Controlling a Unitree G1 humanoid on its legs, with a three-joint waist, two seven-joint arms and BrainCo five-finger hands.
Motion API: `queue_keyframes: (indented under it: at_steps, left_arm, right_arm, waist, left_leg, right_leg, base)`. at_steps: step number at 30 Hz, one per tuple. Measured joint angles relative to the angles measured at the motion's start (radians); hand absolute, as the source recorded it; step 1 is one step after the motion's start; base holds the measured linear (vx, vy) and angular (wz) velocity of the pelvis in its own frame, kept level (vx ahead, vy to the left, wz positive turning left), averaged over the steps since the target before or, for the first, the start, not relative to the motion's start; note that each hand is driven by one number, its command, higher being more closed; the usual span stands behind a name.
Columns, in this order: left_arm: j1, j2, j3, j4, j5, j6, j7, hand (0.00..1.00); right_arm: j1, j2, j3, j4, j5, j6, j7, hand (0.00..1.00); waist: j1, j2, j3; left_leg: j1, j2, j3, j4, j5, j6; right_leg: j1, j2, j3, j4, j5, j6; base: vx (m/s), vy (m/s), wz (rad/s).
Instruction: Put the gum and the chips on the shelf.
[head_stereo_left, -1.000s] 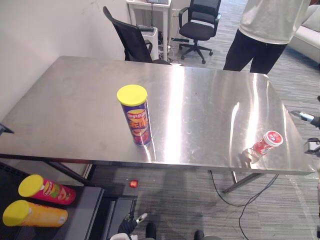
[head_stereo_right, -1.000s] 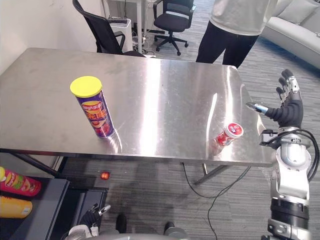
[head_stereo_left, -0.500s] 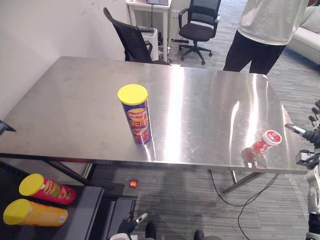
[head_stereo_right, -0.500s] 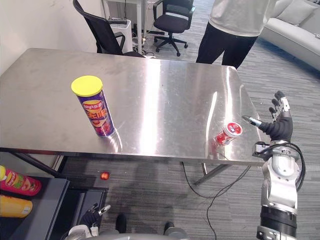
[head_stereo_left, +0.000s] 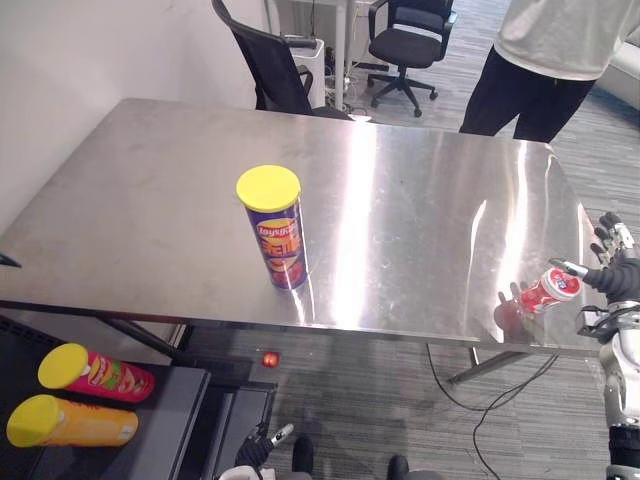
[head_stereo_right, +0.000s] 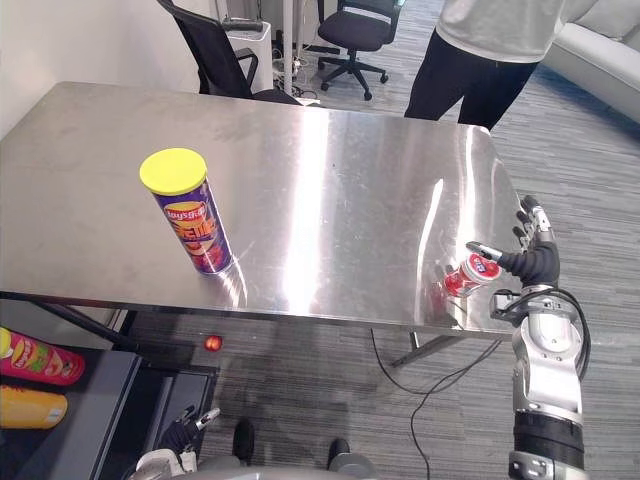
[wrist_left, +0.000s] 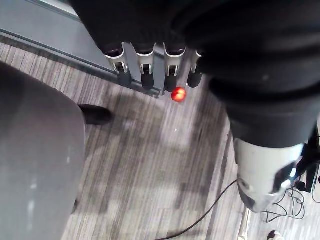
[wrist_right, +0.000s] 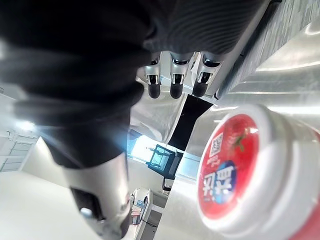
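Gum (head_stereo_right: 474, 274) standing just beside right hand (head_stereo_right: 535, 262); person (head_stereo_right: 480, 50) beyond table (head_stereo_right: 330, 180).

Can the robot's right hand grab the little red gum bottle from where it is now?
Probably yes. The right robot hand is open just beside the gum bottle, which stands near the right edge of the table. Nothing sits between them.

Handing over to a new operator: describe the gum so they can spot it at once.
On the big steel table, look at the front right corner, beside the robot's right hand. The gum is the small red bottle with a white cap standing upright; the chips can nearer the middle is tall, purple, yellow-lidded and upright.
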Motion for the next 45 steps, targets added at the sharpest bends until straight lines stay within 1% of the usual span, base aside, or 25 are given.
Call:
queue_keyframes:
  at_steps: [3,7,18,23,26,29,33,34,40,45]
  left_arm:
    - [0.0,0.0,0.0,-0.002,0.0,0.0,0.0,0.0]
    - [0.001,0.0,0.0,-0.02,-0.001,0.0,0.0,0.0]
    - [0.001,0.0,0.0,-0.029,-0.002,0.0,0.0,0.0]
    - [0.001,0.0,0.0,-0.029,-0.002,0.0,0.0,0.0]
    - [0.001,0.001,0.0,-0.03,-0.026,0.0,0.0,0.0]
    - [0.0,0.001,0.001,-0.037,-0.03,0.0,0.0,0.0]
    - [-0.003,0.002,0.001,-0.037,-0.038,0.0,0.0,0.0]
    - [-0.004,0.003,0.001,-0.037,-0.039,0.0,0.0,0.0]
    - [-0.01,0.009,0.001,-0.037,-0.039,0.0,0.0,0.0]
    - [-0.014,0.009,0.001,-0.036,-0.039,0.0,0.0,0.0]
  right_arm:
    - [0.0,0.0,0.006,0.026,0.0,0.0,0.0,0.0]
    - [0.0,0.0,0.006,0.026,0.0,-0.001,0.0,0.0]
    - [0.0,0.001,0.037,0.025,0.0,-0.001,0.007,0.0]
    - [0.0,0.014,0.042,0.025,-0.001,-0.001,0.008,0.0]
    - [0.0,0.027,0.043,0.025,-0.001,-0.001,0.007,0.0]
    - [0.001,0.036,0.043,0.025,0.0,-0.001,0.007,0.0]
    - [0.001,0.041,0.045,0.024,0.0,-0.001,0.007,0.0]
    - [0.001,0.042,0.045,0.023,0.0,-0.002,0.007,0.0]
    - [0.001,0.069,0.046,0.013,0.0,-0.003,0.008,0.0]
    - [0.005,0.079,0.052,0.004,0.0,-0.003,0.008,0.0]
  waist:
    - [-0.001,-0.001,0.002]
    - [0.0,-0.002,0.022]
    - [0.003,-0.005,0.026]
    - [0.003,-0.007,0.028]
    - [0.003,-0.01,0.035]
    - [0.002,-0.009,0.049]
    - [0.002,-0.011,0.056]
    - [0.003,-0.013,0.057]
    - [0.006,-0.024,0.065]
    - [0.016,-0.024,0.066]
  left_leg:
    - [-0.002,0.0,-0.001,0.0,0.0,0.0]
    - [-0.007,0.0,-0.002,0.0,-0.001,-0.001]
    - [-0.017,0.0,-0.006,0.001,0.0,0.0]
    - [-0.014,0.003,-0.008,0.0,0.0,0.0]
    - [-0.015,0.003,-0.009,0.0,0.0,-0.001]
    - [-0.016,0.003,-0.009,0.0,0.001,-0.008]
    - [-0.017,0.002,-0.009,0.0,0.003,-0.007]
    - [-0.018,0.002,-0.009,0.0,0.006,-0.002]
    - [-0.019,0.001,-0.012,0.0,0.007,-0.001]
    - [-0.018,0.002,-0.012,0.0,0.007,-0.001]
  right_leg:
    - [-0.004,0.0,0.003,0.002,0.0,0.0]
    - [-0.007,0.0,0.002,0.002,0.0,0.0]
    - [-0.014,0.001,-0.005,0.003,0.0,0.0]
    - [-0.017,0.002,-0.003,0.018,0.0,0.0]
    - [-0.019,0.002,0.001,0.018,0.0,0.0]
    - [-0.02,0.002,0.002,0.018,0.0,-0.001]
    - [-0.021,0.002,0.0,0.016,-0.001,-0.001]
    - [-0.021,0.001,0.0,0.015,-0.002,-0.001]
    - [-0.02,0.002,-0.004,0.014,-0.001,-0.001]
    - [-0.02,0.002,-0.003,0.016,-0.001,-0.002]
  base:
    - [-0.03,-0.008,-0.03]
    - [-0.03,-0.007,0.02]
    - [0.02,-0.005,0.02]
    - [-0.03,-0.004,0.0]
    - [-0.06,-0.008,-0.03]
    - [-0.03,-0.005,0.0]
    - [0.0,0.0,0.0]
    - [0.0,0.0,0.0]
    - [0.0,0.0,0.0]
    - [0.0,0.0,0.0]
